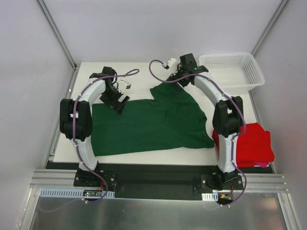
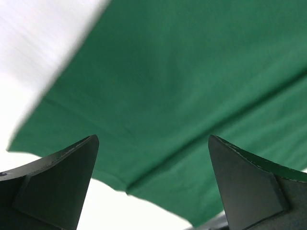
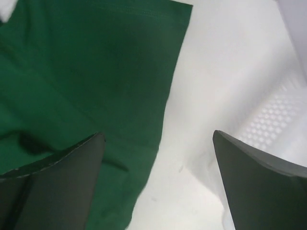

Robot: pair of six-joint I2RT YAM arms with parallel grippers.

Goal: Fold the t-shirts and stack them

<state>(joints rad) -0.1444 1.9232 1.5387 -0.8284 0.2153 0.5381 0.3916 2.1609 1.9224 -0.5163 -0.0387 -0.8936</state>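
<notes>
The green shirt (image 1: 153, 124) is lying spread across the counter (image 1: 144, 88), with the red shirt (image 1: 254, 143) loosely bunched at the near right. The left fingers (image 2: 57, 182) and right fingers (image 3: 259, 182) are being held spread above the green cloth's far edge, gripping nothing. The fold is probably best being made with both far corners pinched level.

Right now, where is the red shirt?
In the top view, the red shirt lies at the table's near right corner, right of the right arm and the green shirt.

No words, numbers or signs can be read anywhere: not on the green t-shirt (image 1: 153, 125), the red t-shirt (image 1: 254, 143) or the basket (image 1: 225, 55).
</notes>
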